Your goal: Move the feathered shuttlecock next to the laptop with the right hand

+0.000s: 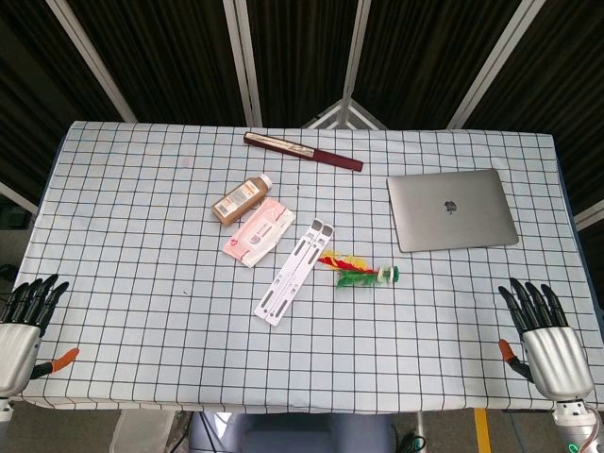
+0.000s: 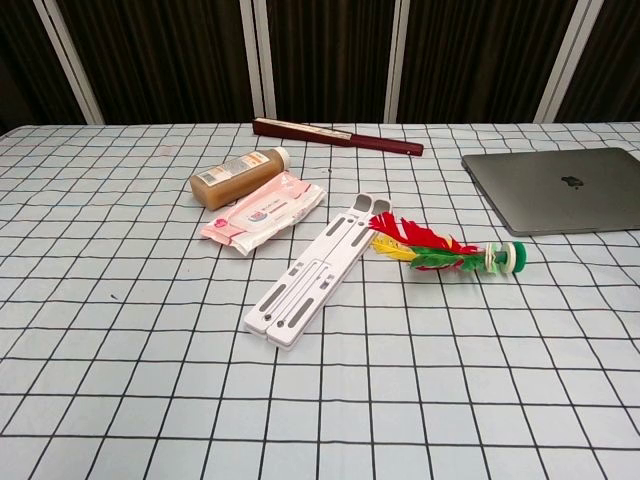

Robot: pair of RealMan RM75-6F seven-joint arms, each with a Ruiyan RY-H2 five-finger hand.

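The shuttlecock (image 1: 360, 271) lies on its side on the bench (image 1: 142, 283), its bright feathers touching or just beside the white folding stand (image 1: 293, 270) and its green-and-white base pointing toward the laptop (image 1: 451, 209), which sits closed a little further back and to the right. The right robot hand (image 1: 543, 330) rests at the near right edge, fingers spread and holding nothing; the left robot hand (image 1: 24, 316) waits likewise at the near left edge. The reach should probably come in from the right and take the base rather than the feathers, which would likely bend or slip. Lifting clear before moving should keep the feathers from dragging the stand along.
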